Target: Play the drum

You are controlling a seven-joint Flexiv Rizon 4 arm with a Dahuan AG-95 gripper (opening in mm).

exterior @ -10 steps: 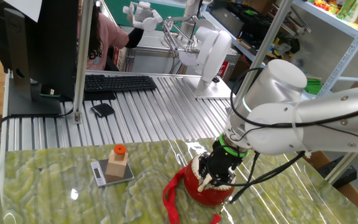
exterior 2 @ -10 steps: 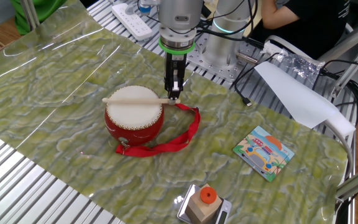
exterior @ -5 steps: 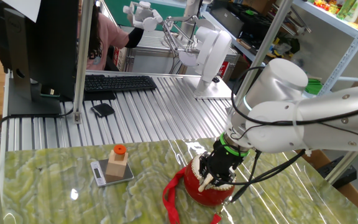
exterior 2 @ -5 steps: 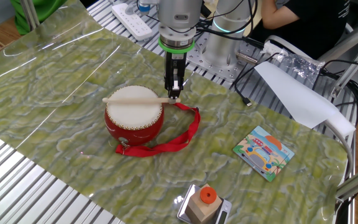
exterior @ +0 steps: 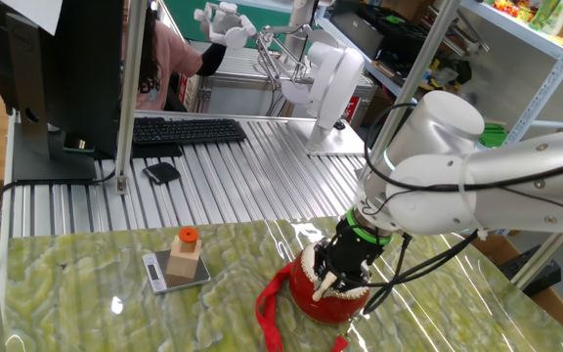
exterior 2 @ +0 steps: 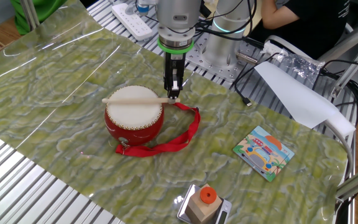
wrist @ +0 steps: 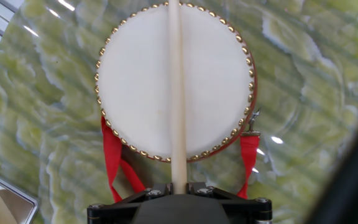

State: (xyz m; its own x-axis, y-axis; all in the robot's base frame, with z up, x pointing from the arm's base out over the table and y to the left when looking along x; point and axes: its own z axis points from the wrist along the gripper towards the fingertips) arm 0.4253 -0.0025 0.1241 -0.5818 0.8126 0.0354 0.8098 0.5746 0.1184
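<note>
One drum stands upright on the green-veined desk, its red ribbon trailing beside it. The pincer points down at the drum's rim, closed on one pale stick that lies level across the cream skin. Near the desk's edge sit one wooden block with an orange cap and one picture card; no writing is legible.

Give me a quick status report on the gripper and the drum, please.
Gripper shut on drumstick. Stick lies level across the drum skin. Red strap trails on the mat; nothing in the way.
</note>
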